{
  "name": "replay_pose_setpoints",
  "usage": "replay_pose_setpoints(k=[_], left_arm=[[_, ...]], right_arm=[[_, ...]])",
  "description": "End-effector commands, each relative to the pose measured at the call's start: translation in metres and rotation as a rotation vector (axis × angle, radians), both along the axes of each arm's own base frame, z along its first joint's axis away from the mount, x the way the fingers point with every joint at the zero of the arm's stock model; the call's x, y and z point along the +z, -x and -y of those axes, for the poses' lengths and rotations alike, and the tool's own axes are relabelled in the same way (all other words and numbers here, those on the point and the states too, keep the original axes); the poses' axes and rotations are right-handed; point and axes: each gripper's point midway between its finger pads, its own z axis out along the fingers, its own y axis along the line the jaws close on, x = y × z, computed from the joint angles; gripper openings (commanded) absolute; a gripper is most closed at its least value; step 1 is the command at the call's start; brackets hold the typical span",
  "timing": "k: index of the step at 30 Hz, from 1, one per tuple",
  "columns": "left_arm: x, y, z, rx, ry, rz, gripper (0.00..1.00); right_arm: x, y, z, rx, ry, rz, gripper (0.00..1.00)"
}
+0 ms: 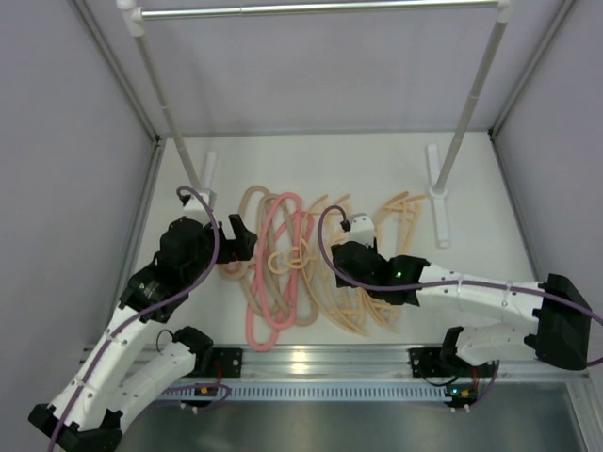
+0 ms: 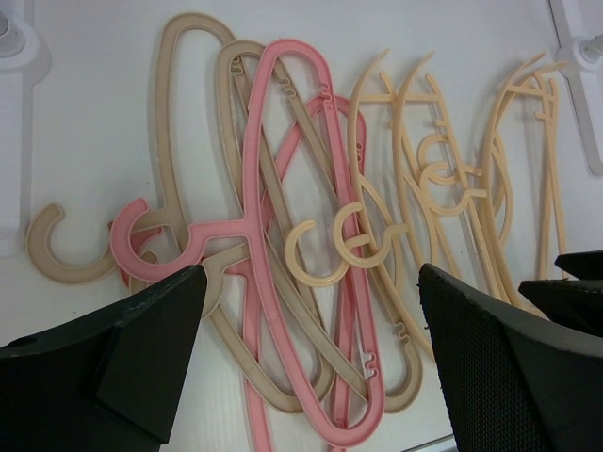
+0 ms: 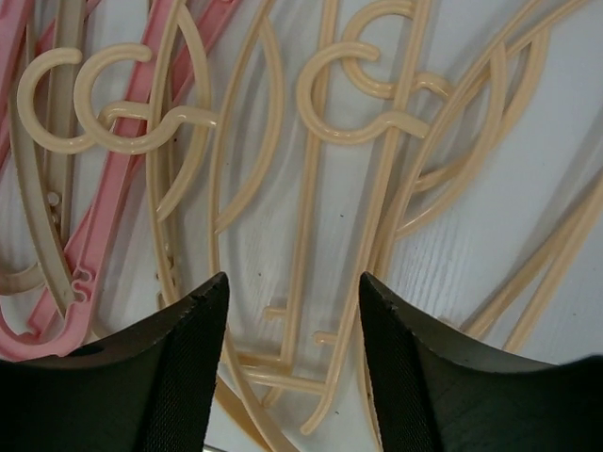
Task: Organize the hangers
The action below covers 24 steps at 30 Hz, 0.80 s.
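The hangers (image 1: 301, 268) all lie flat in a messy pile in the middle of the desk (image 1: 377, 160), and many cross over each other. The pink ones (image 2: 283, 188) and the tan ones (image 2: 188, 94) are on the 9 o'clock side of the pile. The peach ones (image 2: 452, 169) are on the 3 o'clock side. The grey rail (image 1: 320, 9) is up at 12 o'clock, and nothing hangs on it. So I think the job is only at its start: no hanger is sorted or hung, and all of them are left to do. The left fingers (image 2: 151, 339) are at 9 o'clock of the pile, spread wide apart, and they hold nothing. The right fingers (image 3: 188, 358) are low over the peach hangers at about 4 o'clock of the pile. They stand partly apart with thin peach bars in the gap between them, but they do not pinch a bar that I can see. It looks like a peach hanger may be picked first. I can see no words, names or labels to read on the hangers, the rail or the arms.
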Motion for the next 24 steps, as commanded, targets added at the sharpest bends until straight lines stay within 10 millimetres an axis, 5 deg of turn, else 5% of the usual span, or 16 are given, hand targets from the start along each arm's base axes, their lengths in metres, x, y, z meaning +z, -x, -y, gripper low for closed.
replay_pose_setpoints(k=[1, 9, 24], left_arm=[[0.002, 0.001, -0.004, 0.014, 0.003, 0.016, 0.98], [0.003, 0.002, -0.005, 0.017, 0.005, 0.019, 0.98], [0.003, 0.003, -0.005, 0.018, 0.008, 0.023, 0.98]], right_arm=[[0.003, -0.004, -0.037, 0.034, -0.121, 0.015, 0.55], [-0.039, 0.013, -0.072, 0.114, -0.078, -0.076, 0.45], [-0.080, 0.030, -0.077, 0.131, -0.032, -0.153, 0.41]])
